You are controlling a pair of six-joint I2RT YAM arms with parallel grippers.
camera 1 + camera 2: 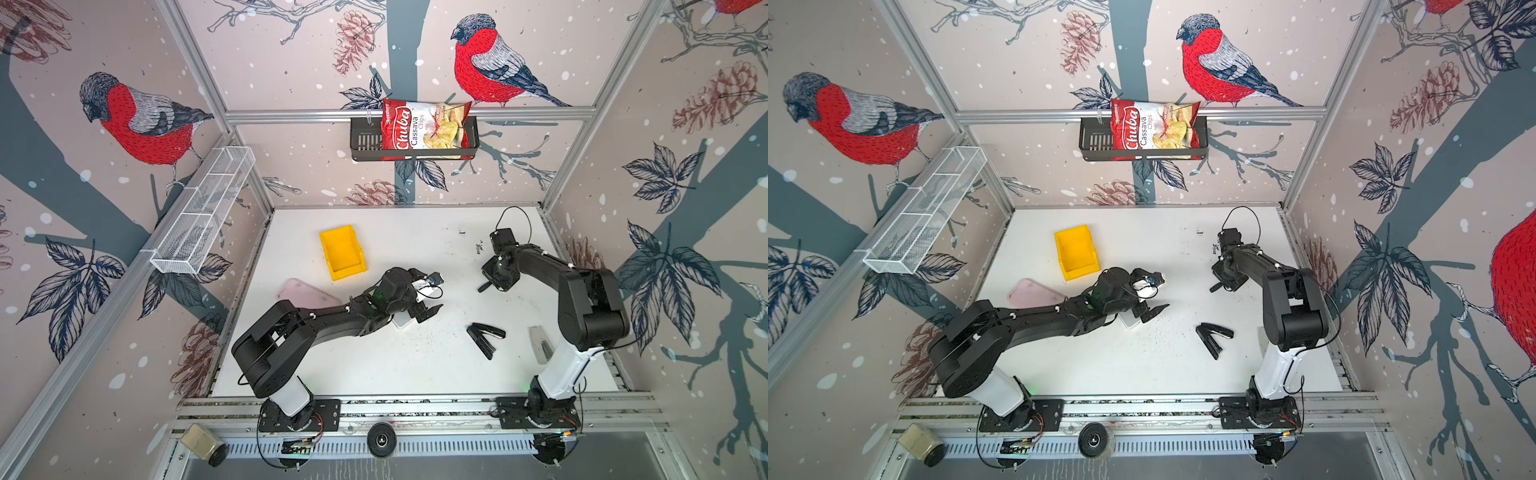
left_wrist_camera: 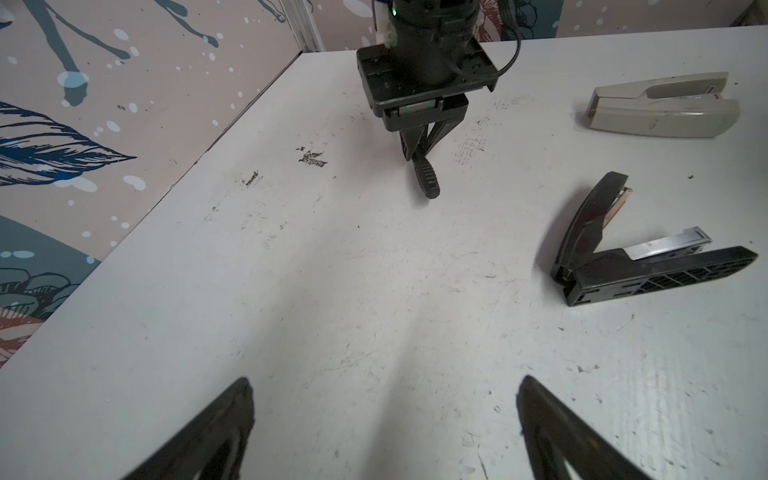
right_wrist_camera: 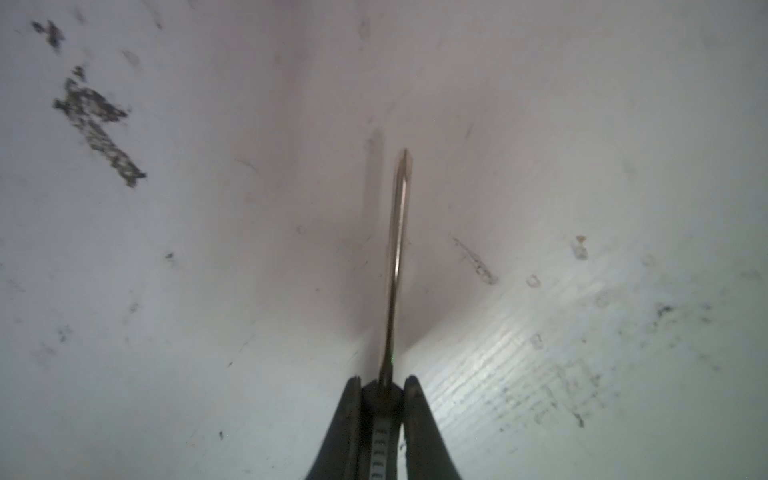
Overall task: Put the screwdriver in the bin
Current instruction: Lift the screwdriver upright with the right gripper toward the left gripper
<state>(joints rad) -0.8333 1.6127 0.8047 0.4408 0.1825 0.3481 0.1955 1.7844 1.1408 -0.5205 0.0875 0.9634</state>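
The screwdriver (image 3: 397,249) is gripped at its black handle by the right end effector (image 3: 382,384), well apart from the yellow bin (image 1: 332,249); the left end effector (image 2: 385,380) is spread wide, empty.

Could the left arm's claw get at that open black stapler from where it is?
Probably yes. The left claw is open and empty, and only bare white table lies between it and the black stapler.
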